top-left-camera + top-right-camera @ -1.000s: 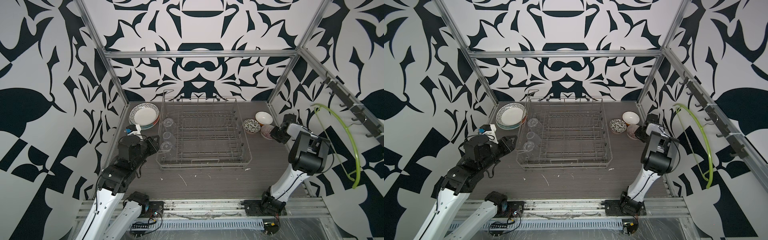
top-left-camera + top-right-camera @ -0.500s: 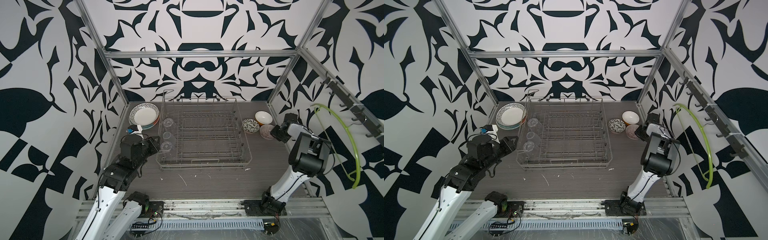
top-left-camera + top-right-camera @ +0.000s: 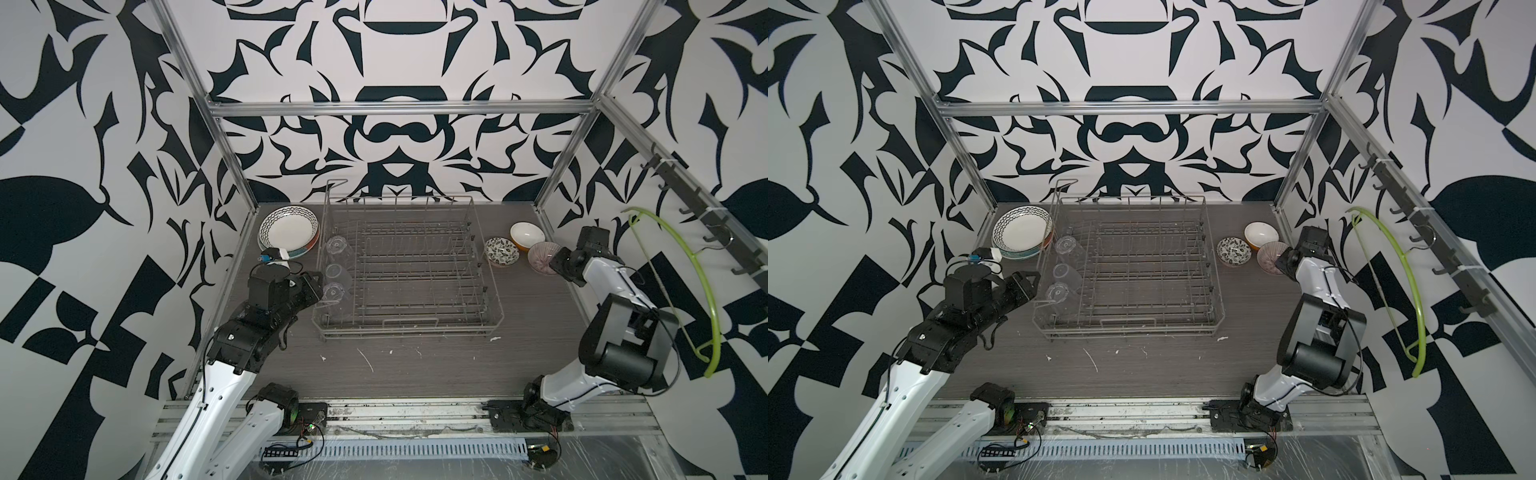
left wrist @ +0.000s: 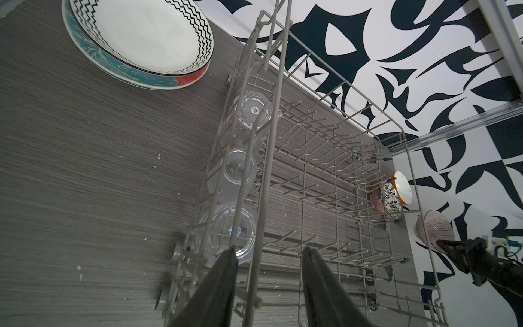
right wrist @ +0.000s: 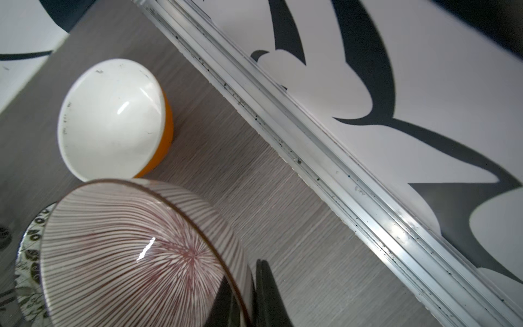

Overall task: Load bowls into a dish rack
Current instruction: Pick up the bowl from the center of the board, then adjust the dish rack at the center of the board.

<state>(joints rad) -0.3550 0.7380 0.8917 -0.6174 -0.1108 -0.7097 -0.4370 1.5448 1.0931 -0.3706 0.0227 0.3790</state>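
The grey wire dish rack (image 3: 407, 329) (image 3: 1125, 325) (image 4: 304, 181) stands mid-table. Right of it are three bowls. The orange one (image 3: 527, 235) (image 3: 1260, 233) (image 5: 110, 119) is farthest back. The floral one (image 3: 502, 251) (image 3: 1234, 250) (image 4: 391, 201) stands nearest the rack. The pinkish striped bowl (image 3: 541, 257) (image 3: 1271, 257) (image 5: 127, 254) (image 4: 433, 228) is tilted. My right gripper (image 3: 557, 262) (image 3: 1283, 262) (image 5: 249, 283) is shut on its rim, one finger inside and one outside. My left gripper (image 3: 316, 283) (image 3: 1030, 280) (image 4: 268, 254) is open, straddling a wire of the rack's left wall without touching it.
Stacked plates (image 3: 289, 228) (image 3: 1021, 230) (image 4: 141, 36) sit at the back left. Three clear glasses (image 3: 336, 274) (image 4: 235, 172) fill the rack's left row. An aluminium frame rail (image 5: 339, 158) runs close beside the bowls. A green hanger (image 3: 685, 266) hangs on the right wall.
My right gripper's jaws have closed onto the striped bowl's rim. The left arm has shifted slightly beside the rack.
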